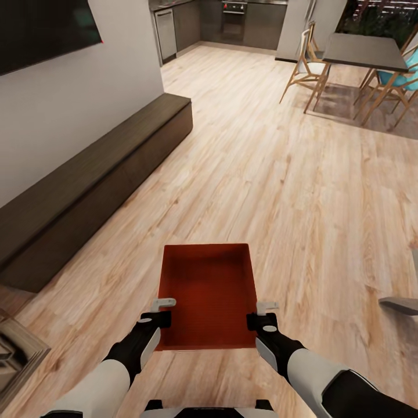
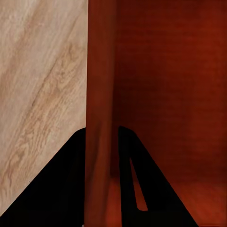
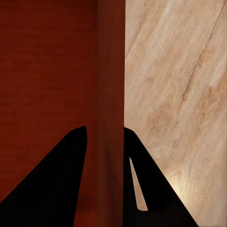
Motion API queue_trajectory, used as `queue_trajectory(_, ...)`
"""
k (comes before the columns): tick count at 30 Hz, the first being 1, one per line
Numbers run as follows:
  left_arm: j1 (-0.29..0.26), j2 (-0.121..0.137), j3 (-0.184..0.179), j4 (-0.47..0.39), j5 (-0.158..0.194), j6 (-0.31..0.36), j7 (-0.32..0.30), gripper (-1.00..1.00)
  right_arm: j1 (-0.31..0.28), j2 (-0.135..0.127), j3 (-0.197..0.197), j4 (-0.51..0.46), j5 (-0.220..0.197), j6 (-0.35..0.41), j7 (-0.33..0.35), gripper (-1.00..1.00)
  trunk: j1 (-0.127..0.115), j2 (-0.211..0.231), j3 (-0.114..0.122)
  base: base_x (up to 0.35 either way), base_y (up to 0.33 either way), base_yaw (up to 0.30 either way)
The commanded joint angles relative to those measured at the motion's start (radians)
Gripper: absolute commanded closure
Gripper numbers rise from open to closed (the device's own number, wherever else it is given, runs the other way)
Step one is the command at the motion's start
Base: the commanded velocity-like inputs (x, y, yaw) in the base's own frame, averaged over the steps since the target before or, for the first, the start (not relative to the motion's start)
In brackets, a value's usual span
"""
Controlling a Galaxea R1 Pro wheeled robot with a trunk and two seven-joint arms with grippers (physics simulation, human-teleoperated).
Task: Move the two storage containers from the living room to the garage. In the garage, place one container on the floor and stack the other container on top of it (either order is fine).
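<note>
One red-orange storage container (image 1: 208,293) hangs in front of me over the light wood-plank floor, carried level between both arms. My left gripper (image 1: 163,311) is shut on its left wall (image 2: 100,94), one finger outside and one inside. On the opposite side my right gripper (image 1: 260,313) is shut on the right wall (image 3: 111,94) the same way. The bin's flat bottom is bare. This is the living room side of an open-plan space; the garage is out of view.
A long dark low cabinet (image 1: 87,186) runs along the white wall at left. A dining table (image 1: 366,51) with wooden chairs (image 1: 306,67) stands at far right, kitchen units (image 1: 232,20) at the back. A grey object (image 1: 400,304) juts in at the right edge.
</note>
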Motion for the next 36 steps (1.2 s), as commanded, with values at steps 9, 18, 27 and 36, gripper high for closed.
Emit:
queue_trajectory(9, 0.001, 0.013, -0.002, 0.025, -0.007, 0.01, 0.082, 1.0, -0.002, 0.003, -0.011, -0.001, 0.004, -0.068, -0.05, 1.0, 0.001, -0.001, -0.001, 0.322, 0.0, 0.0)
queue_trajectory(18, -0.001, 0.004, 0.004, -0.006, -0.001, -0.002, -0.001, 1.0, -0.001, 0.007, -0.003, 0.01, 0.0, -0.006, 0.0, 1.0, 0.001, -0.001, -0.001, 0.25, 0.0, 0.0)
queue_trajectory(27, -0.001, 0.004, 0.004, -0.006, 0.001, -0.006, 0.0, 1.0, 0.022, -0.004, -0.093, -0.022, 0.09, 0.002, 0.004, 1.0, 0.001, -0.001, -0.001, 0.0, 0.0, 0.0)
queue_trajectory(36, -0.001, 0.006, -0.005, 0.04, 0.001, -0.007, 0.0, 1.0, 0.049, -0.004, -0.146, -0.011, 0.121, 0.002, 0.004, 1.0, 0.001, -0.001, -0.001, 0.0, 0.0, 0.0)
